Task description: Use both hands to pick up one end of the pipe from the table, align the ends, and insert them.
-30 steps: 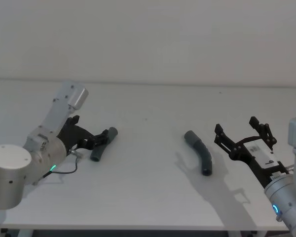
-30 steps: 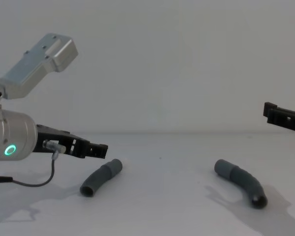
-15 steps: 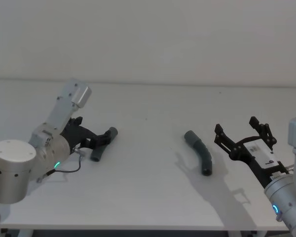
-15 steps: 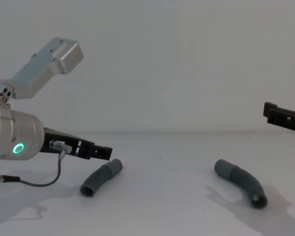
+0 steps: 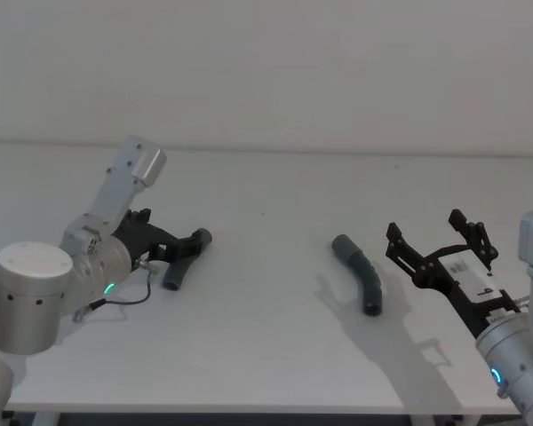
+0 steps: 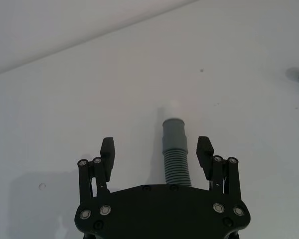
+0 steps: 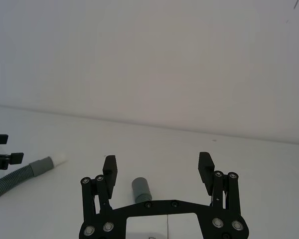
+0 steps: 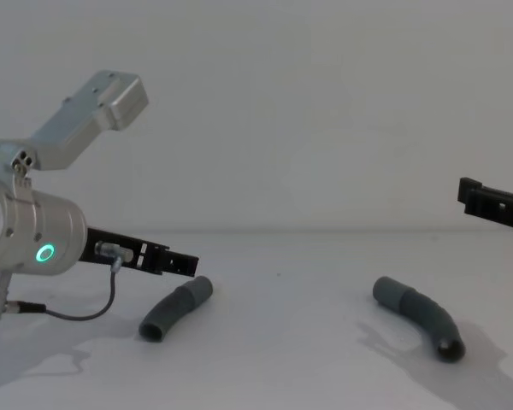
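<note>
Now: right gripper (image 5: 425, 226), fingers spread wide and empty, hovers well right of the left pipe piece (image 5: 182, 264) and nearer the robot. Right pipe piece (image 5: 361, 271) lies on the surface (image 5: 266, 355) between them. Left gripper (image 6: 156, 147) straddles the left pipe piece's smooth end, fingers (image 6: 204, 149) released, clear of it on both sides.

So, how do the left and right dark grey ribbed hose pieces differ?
The left dark grey ribbed hose piece curves only gently; the right hose piece bends more sharply. The left piece lies between the fingers of the open left gripper; the right piece lies apart from the open right gripper. Both rest on the white table.
</note>
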